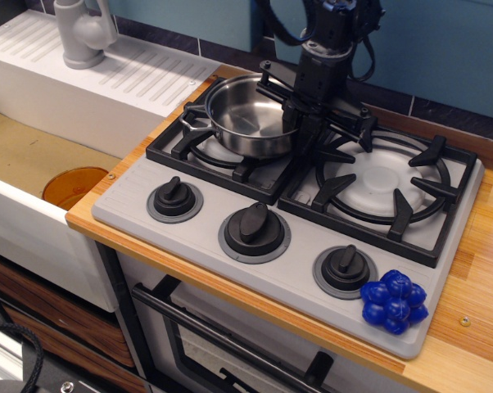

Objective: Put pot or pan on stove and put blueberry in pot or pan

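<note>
Wooden counter (476,270) against a blue wall; white sink (33,164) to one side. Gripper (302,123) clamped on the right rim of the one pot (246,115), which sits over the left grate of the stove (304,205). Two burners, three knobs. One blueberry (394,301) on the stove's front right corner.

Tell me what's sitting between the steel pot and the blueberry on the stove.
In the one camera view, the right-hand knob and part of the black grates lie between the pot and the blueberry; nothing loose sits there.
</note>
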